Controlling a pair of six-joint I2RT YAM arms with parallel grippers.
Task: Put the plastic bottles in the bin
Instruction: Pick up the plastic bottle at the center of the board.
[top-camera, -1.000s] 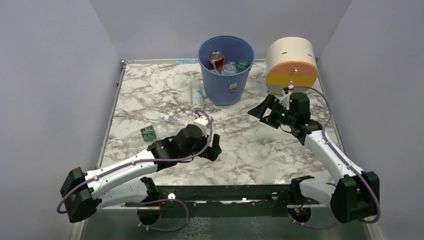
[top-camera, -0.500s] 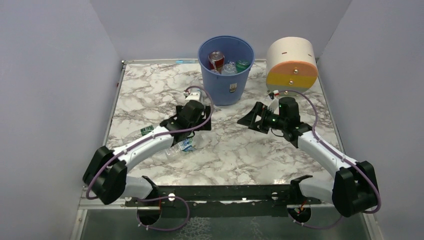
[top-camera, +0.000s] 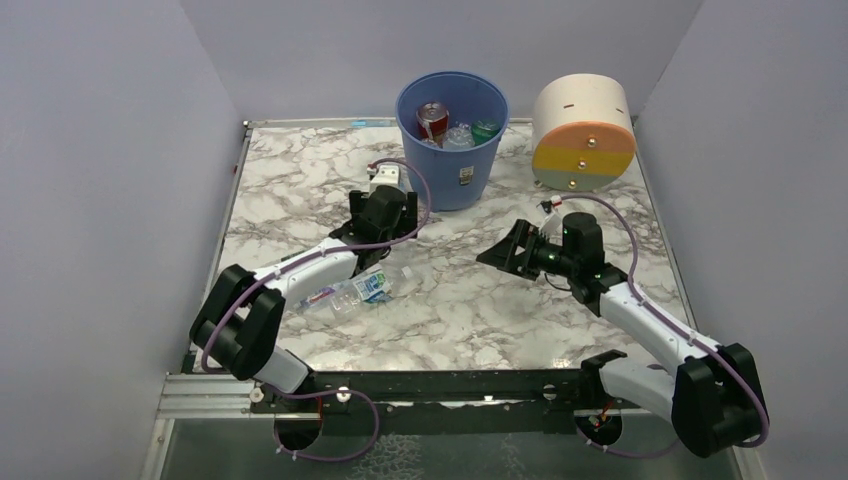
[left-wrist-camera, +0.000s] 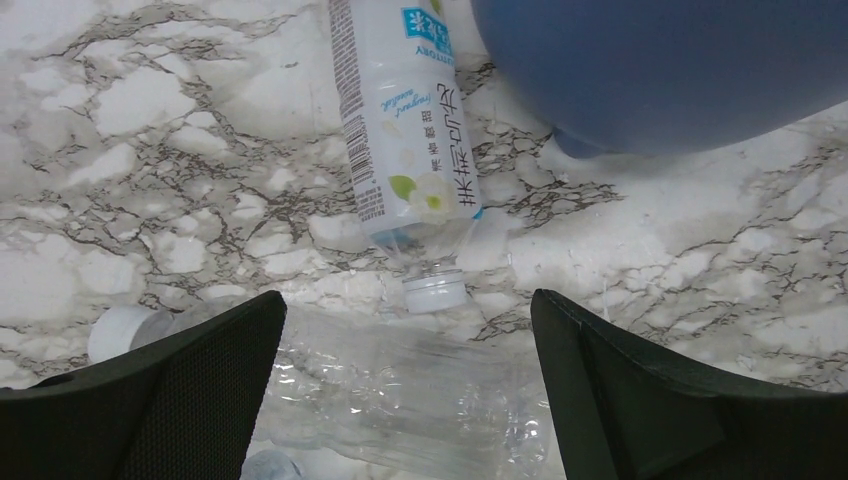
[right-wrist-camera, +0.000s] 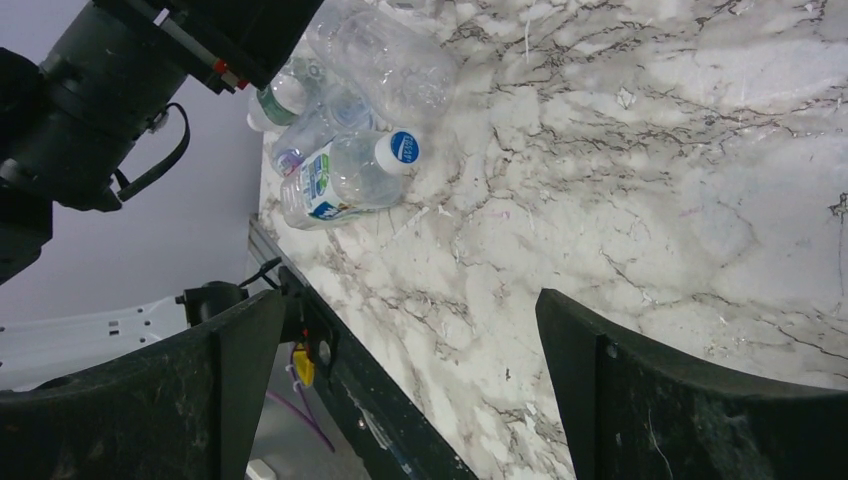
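Marble table (top-camera: 480, 300) carries the blue bin (top-camera: 452, 170). Left arm (top-camera: 300, 270) stretches forward, left gripper (left-wrist-camera: 405, 300) spread wide above a white-labelled bottle (left-wrist-camera: 405, 110) lying beside the bin; right arm (top-camera: 640, 310) bends leftward, right gripper (right-wrist-camera: 408, 300) spread, empty.

marble table (top-camera: 470, 290) carries the blue bin (top-camera: 455, 172), cream drum (top-camera: 583, 135) and loose bottles (top-camera: 362, 288)

blue bin (top-camera: 440, 182) upright, bottles (top-camera: 365, 288) lying beside

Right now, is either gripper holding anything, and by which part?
Nothing is held. The left gripper and right gripper are open and empty; the left hangs over a white-labelled bottle.
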